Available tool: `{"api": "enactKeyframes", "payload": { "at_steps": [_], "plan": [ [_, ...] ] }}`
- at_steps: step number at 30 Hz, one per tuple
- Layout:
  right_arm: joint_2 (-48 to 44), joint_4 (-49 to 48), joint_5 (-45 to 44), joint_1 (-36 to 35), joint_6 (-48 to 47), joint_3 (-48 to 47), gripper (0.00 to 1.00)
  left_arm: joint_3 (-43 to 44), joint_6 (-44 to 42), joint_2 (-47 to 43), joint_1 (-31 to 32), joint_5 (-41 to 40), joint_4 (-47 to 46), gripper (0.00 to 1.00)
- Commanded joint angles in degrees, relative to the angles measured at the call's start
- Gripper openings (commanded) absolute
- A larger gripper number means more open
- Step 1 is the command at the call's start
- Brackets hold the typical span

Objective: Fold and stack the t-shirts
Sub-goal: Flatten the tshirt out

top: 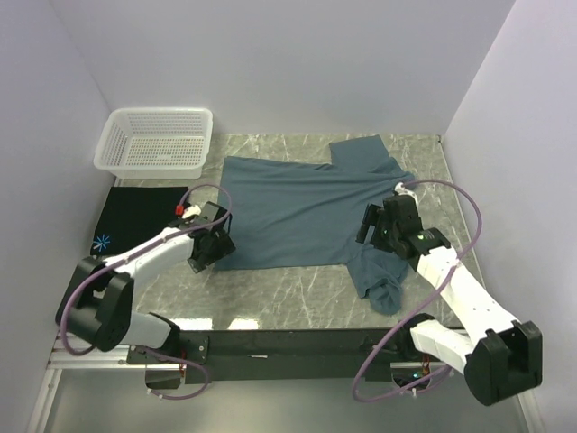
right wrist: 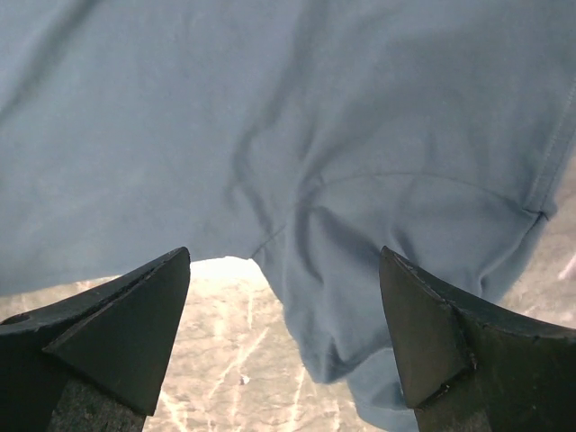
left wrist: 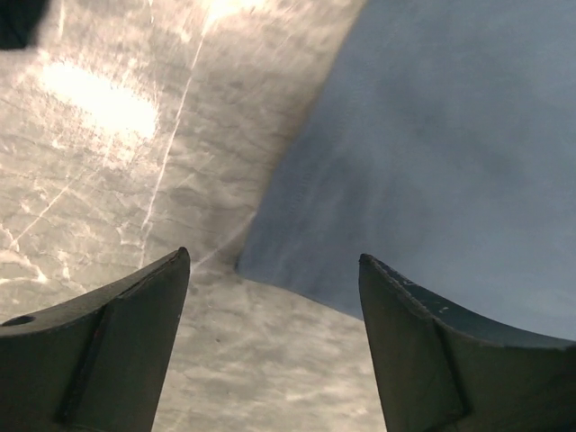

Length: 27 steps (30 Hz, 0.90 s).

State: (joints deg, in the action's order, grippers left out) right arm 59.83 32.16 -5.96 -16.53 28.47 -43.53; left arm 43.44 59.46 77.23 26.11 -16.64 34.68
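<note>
Basket: the white plastic lattice basket (top: 149, 159) is sitting upright at the far-left corner, open top facing up, its long side running across the view.
Tabletop: the grey-green marbled tabletop (top: 288, 293) is running back to meet the rear wall, with pale veins crossing it.
Glare: light is bouncing hard off the marble in the left wrist view, where a bright patch (left wrist: 99, 103) is washing out the veining.
Walls: plain pale walls are closing in at the back (top: 288, 63), the left (top: 45, 135) and the right (top: 523, 135).
Near edge: a black mounting bar (top: 288, 347) is lying along the table's front.
</note>
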Motion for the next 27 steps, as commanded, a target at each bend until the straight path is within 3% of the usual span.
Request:
{"api": "enactKeyframes", "payload": {
  "at_steps": [1, 19, 22, 27],
  "plan": [
    [-3.6, -0.6, -2.1, -0.2, -0.4, 1.8, 0.91, 3.3, 0.1, 2.7, 1.3, -1.0, 0.3, 0.80],
    [-4.1, -1.5, -2.0, -0.3, -0.8, 4.8, 0.91, 6.7, -1.4, 14.4, 3.6, -2.2, 6.6, 0.72],
    [-4.7, -1.6, -2.1, -0.3, -1.0, 5.1, 0.91, 6.0, -1.0, 15.1, 3.9, -1.9, 6.5, 0.66],
    [-5.3, -1.7, -3.1, -0.2, -0.4, 5.8, 0.90, 3.1, 0.0, 14.7, 4.1, -0.8, 5.8, 0.44]
  ]
}}
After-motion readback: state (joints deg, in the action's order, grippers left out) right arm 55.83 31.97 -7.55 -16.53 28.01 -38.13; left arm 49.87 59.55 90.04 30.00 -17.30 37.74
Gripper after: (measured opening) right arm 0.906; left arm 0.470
